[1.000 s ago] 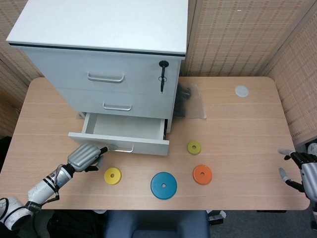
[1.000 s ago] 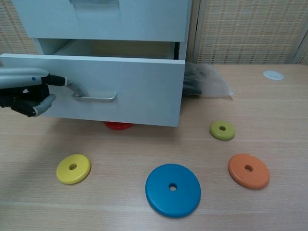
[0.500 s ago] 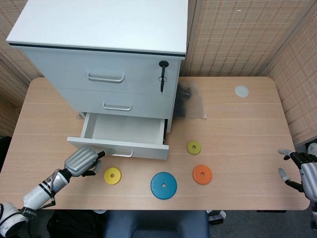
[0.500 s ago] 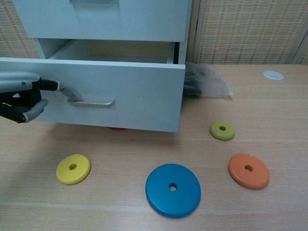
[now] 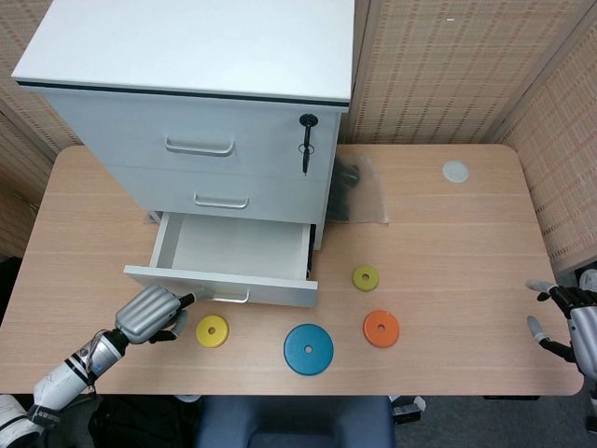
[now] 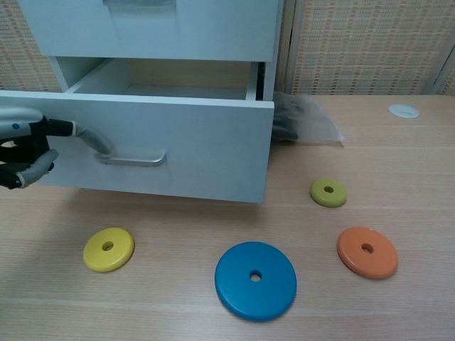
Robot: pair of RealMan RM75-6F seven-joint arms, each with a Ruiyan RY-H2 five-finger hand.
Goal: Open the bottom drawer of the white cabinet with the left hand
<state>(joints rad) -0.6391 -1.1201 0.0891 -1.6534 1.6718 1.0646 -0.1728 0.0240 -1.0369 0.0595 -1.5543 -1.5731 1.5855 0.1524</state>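
The left hand [image 5: 149, 315] is positioned just in front of the bottom drawer [image 5: 224, 261], at the left end of its front panel, with one finger [image 6: 89, 136] hooked behind the left end of the drawer handle [image 6: 131, 158]; the remaining fingers are curled in below the palm, so the handle is gripped by a hooked finger. The bottom drawer is pulled partly out of the white cabinet [image 5: 201, 103], and its pale interior is exposed in the head view. Two closed drawers with metal handles are located above the bottom drawer, and a key [image 5: 305, 140] is seated in the lock at the upper right of the cabinet front. A yellow disc [image 5: 212, 329] lies on the table [image 5: 448, 243] just in front of the drawer, near the left hand. A blue disc [image 5: 308, 349] is placed in front of the drawer's right end, an orange disc [image 5: 381, 328] further right of it, and a small olive disc [image 5: 366, 277] just to the right of the drawer front. A clear plastic bag [image 5: 359, 191] with dark contents is set against the cabinet's right side. A small white round lid [image 5: 454, 171] lies well to the right of the cabinet. The right hand [image 5: 569, 322] is located far from the cabinet at the right table edge, with fingers spread and nothing held.
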